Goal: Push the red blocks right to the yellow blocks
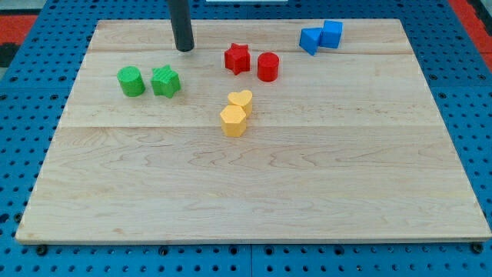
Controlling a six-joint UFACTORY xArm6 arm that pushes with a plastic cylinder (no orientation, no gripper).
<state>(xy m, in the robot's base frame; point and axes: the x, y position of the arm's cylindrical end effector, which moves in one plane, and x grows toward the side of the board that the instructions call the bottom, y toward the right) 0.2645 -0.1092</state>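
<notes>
On a wooden board [254, 192], my tip [184, 49], a bare rod holding nothing, rests far-left, apart from the red star [237, 58] and red cylinder [267, 67]. Both look light, rigid, likely to slide; push their far sides toward the yellow heart [241, 101] and yellow hexagon [233, 121] just nearer.
</notes>
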